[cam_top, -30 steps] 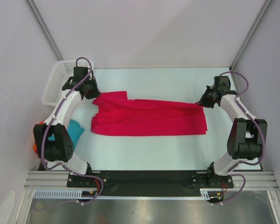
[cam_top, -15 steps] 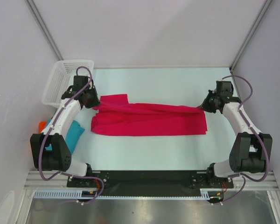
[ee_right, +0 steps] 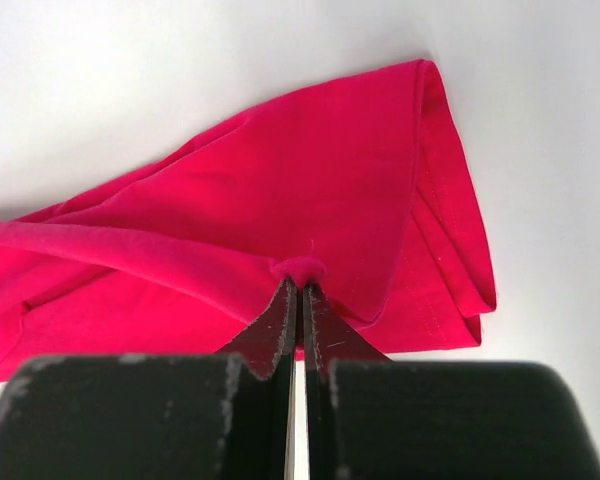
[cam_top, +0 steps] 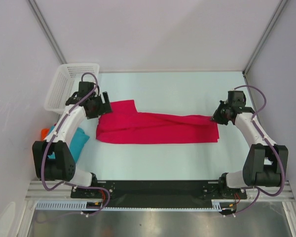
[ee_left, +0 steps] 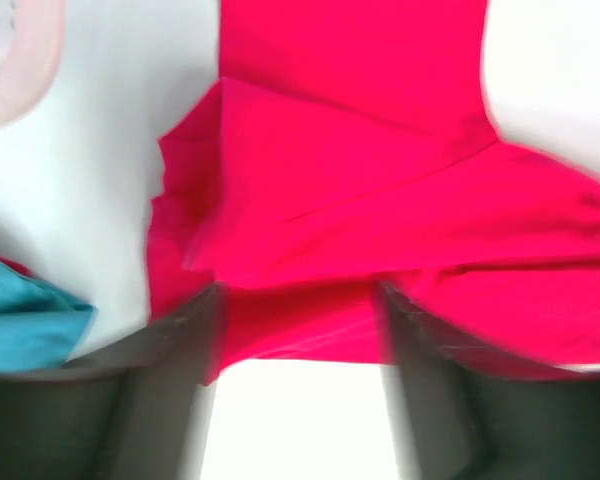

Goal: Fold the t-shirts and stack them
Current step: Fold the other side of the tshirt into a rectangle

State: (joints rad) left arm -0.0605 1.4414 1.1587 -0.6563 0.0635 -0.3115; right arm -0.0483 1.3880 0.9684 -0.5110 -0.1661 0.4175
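The crimson-pink t-shirt (cam_top: 158, 129) lay as a long folded band across the table (cam_top: 187, 89), the right gripper (ee_right: 298, 290) clamped on its right edge and the left gripper (ee_left: 295, 330) parted and empty above the sleeve end, so that edge wanted laying flat and square before release.
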